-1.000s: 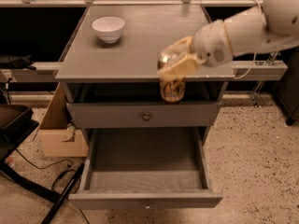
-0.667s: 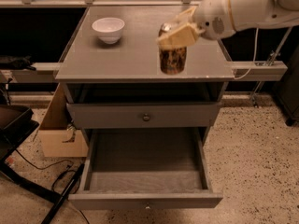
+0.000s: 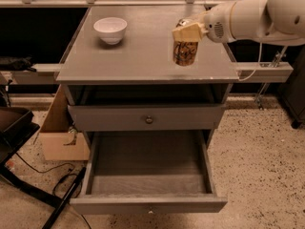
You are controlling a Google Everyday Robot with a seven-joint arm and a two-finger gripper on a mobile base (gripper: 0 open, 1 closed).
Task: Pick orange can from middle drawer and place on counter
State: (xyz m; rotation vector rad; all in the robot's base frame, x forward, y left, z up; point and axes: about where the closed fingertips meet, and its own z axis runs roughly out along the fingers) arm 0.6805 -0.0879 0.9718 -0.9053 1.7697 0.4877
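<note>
Above the counter (image 3: pixel 138 51), the gripper (image 3: pixel 186 35) has its jaws clamped on the upright orange can (image 3: pixel 185 55), long axis vertical.

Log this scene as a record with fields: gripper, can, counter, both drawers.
gripper: above the counter's right side, shut on the can's top
orange can: upright in the gripper, low over the counter; contact with the surface cannot be told
counter: carries a white bowl at rear left
middle drawer: pulled open, nothing visible inside
upper drawer: shut
</note>
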